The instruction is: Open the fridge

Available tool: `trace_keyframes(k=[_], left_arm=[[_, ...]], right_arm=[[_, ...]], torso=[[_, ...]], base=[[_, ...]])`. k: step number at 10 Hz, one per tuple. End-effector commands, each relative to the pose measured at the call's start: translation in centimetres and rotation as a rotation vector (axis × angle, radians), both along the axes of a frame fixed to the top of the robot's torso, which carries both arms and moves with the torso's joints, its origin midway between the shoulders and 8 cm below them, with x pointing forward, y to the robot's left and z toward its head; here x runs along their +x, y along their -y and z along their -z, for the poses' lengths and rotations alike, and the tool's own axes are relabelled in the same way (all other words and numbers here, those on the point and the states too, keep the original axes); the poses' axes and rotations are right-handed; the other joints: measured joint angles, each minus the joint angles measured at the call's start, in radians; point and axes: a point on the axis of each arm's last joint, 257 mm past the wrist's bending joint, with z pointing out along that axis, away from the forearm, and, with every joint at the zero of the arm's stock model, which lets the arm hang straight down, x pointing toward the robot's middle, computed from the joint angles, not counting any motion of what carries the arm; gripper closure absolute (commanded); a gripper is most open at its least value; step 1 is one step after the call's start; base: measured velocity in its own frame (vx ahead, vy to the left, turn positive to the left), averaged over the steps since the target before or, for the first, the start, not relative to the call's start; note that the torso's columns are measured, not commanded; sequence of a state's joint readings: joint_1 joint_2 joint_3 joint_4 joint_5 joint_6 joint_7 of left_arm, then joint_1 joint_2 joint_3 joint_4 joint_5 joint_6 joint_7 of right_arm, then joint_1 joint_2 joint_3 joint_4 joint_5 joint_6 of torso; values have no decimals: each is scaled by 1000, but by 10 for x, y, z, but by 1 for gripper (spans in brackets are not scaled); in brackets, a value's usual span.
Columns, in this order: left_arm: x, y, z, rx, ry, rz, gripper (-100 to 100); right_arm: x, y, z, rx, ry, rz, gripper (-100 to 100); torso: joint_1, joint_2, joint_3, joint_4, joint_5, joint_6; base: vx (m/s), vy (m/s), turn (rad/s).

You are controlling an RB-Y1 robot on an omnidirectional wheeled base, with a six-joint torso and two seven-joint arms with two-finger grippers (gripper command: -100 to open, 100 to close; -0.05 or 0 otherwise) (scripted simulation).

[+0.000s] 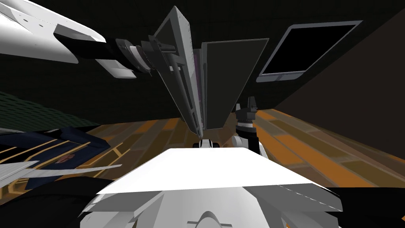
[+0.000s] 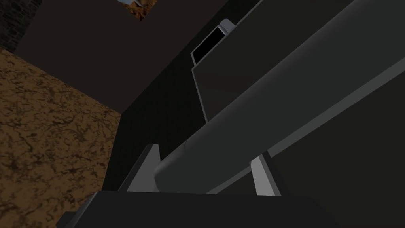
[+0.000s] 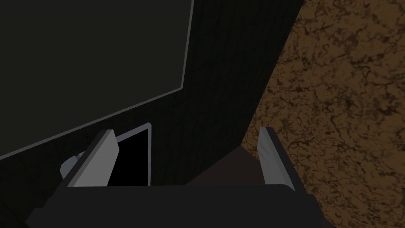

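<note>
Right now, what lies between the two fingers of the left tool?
The grey fridge handle fills the left tool's gap, touching both fingers, in the left wrist view.

One fridge (image 1: 231, 75), two pincers (image 2: 207, 154) (image 3: 187, 132) (one dark window (image 1: 312, 47))

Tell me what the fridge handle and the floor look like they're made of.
Fridge handle: a smooth, mid-grey round bar with a soft, even sheen; probably brushed metal, though painted plastic would look the same. Floor: wood planks, going by the long orange and brown boards with seams between them; low gloss.
</note>
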State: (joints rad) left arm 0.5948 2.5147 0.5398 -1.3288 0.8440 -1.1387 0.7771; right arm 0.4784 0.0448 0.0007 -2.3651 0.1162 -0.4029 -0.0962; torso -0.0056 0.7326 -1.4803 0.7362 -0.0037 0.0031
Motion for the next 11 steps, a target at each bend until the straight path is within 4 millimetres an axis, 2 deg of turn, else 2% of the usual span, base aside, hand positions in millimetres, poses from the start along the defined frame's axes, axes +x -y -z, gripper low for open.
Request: trace_keyframes(k=[1,3,7,8,9,11], left_arm=[[-26,25,-2,0,0,102,100],[-41,38,-1,-1,-2,165,100],[-72,61,-1,-4,-5,291,100],[-66,57,-2,-4,-1,271,100],[-84,69,-2,-3,0,344,100],[-100,79,-2,-3,-1,407,100]], right_arm=[[0,0,0,0,0,0,0],[0,0,0,0,0,0,0],[0,0,0,0,0,0,0],[0,0,0,0,0,0,0],[0,0,0,0,0,0,0],[0,0,0,0,0,0,0]], torso=[[4,0,0,0,1,0],[9,5,4,0,6,-4],[6,2,2,0,4,-3],[7,3,3,0,5,-3],[2,2,1,0,3,-4],[8,2,2,1,4,-2]], base=[[-3,266,-78],[-18,206,-53],[-6,187,-35],[-12,94,-19],[5,152,-25],[49,260,-72]])
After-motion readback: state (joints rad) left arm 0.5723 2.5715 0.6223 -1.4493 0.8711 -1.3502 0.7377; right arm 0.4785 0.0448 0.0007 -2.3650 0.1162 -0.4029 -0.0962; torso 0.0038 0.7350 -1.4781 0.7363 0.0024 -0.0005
